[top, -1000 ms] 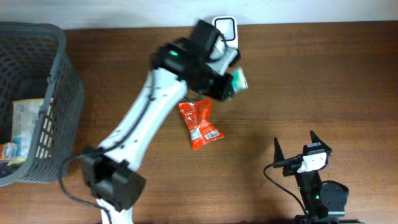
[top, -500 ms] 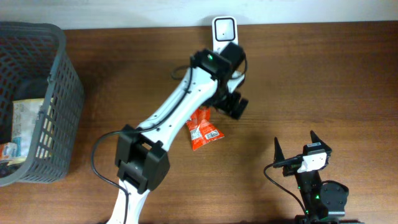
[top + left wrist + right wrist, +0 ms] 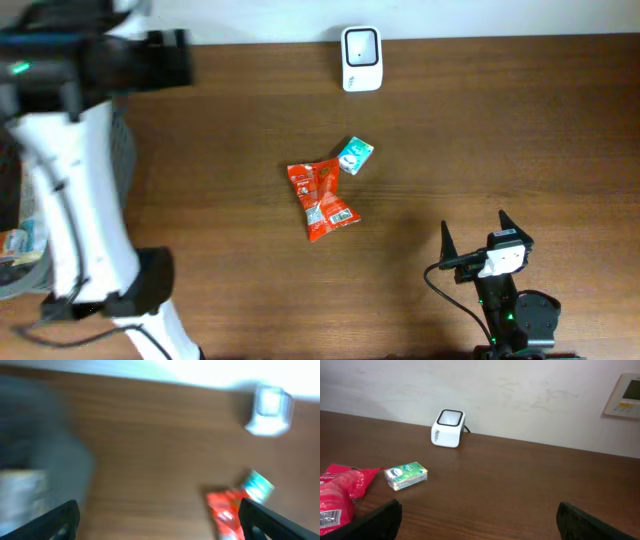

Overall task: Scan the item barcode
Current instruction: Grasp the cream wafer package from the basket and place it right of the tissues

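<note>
Left gripper (image 3: 160, 522): fingers spread wide, nothing in them. It sits up at the far-left corner of the worktop (image 3: 520, 120), above the basket (image 3: 122, 155). The left arm (image 3: 70, 170) and the whole left wrist view are motion-blurred.

The teal packet (image 3: 354, 155) lies flat near the middle of the worktop, a bit toward the far edge and well apart from the left gripper. In the left wrist view it shows low and right, just above the right fingertip (image 3: 270, 520).

The scanner (image 3: 360, 45) stands at the far edge, centre, window facing up. The packet lies in front of it with only bare wood between them.

The red pouch (image 3: 320, 198) lies on the near-left side of the teal packet. Its crumpled top end is right against the packet's corner, touching or just short of it; which one cannot be told. It covers none of the packet's top face.

Right gripper (image 3: 482, 522): also fully spread and empty. It is parked near the near edge, right of centre, facing the far edge. From its camera the teal packet lies ahead and to the left, with the red pouch further left at the frame edge and the scanner behind the packet against the wall. A wall panel (image 3: 625, 395) shows at the upper right.

The basket holds some packaged items, too blurred or hidden to identify.
</note>
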`<state>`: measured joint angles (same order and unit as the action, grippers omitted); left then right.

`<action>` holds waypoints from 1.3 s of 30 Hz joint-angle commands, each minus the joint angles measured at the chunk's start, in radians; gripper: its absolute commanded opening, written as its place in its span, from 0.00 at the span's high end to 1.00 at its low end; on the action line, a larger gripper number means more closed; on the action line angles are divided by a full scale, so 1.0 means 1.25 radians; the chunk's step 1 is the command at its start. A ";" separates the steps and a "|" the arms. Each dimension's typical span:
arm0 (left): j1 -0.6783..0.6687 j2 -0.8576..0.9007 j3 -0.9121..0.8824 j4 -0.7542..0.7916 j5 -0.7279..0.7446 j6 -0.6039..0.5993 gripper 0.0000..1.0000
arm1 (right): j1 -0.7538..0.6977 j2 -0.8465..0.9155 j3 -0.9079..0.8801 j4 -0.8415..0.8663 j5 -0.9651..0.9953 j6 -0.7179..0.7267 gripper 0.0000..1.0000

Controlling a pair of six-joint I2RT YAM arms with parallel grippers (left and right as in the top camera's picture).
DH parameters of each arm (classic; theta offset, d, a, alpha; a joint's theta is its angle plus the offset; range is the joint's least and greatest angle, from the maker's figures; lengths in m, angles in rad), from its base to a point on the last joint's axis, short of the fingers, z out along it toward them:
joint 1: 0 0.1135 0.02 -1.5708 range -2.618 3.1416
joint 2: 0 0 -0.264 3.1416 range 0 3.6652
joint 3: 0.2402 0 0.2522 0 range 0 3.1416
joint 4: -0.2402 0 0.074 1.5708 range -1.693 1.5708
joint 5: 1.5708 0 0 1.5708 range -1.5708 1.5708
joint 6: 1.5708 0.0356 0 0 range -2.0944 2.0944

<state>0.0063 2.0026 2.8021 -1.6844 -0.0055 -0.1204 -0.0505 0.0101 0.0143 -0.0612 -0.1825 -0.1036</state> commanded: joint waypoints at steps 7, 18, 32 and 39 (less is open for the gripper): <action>0.403 -0.002 -0.078 0.039 -0.098 -0.041 0.00 | 0.003 -0.005 -0.007 -0.002 -0.001 0.009 0.02; 0.431 0.208 -0.262 0.109 -0.147 -0.044 0.03 | 0.003 -0.005 -0.007 -0.002 -0.001 0.009 0.01; 0.417 0.283 -0.576 0.277 -0.224 -0.042 0.05 | 0.003 -0.005 -0.007 -0.002 -0.001 0.009 0.01; 0.421 0.283 -0.679 0.377 -0.269 -0.034 0.09 | 0.003 -0.005 -0.007 -0.002 -0.001 0.009 0.01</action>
<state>0.5301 2.3474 2.0132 -1.2400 -0.3061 -0.1650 -0.0505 0.0101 0.0143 -0.0608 -0.1822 -0.1043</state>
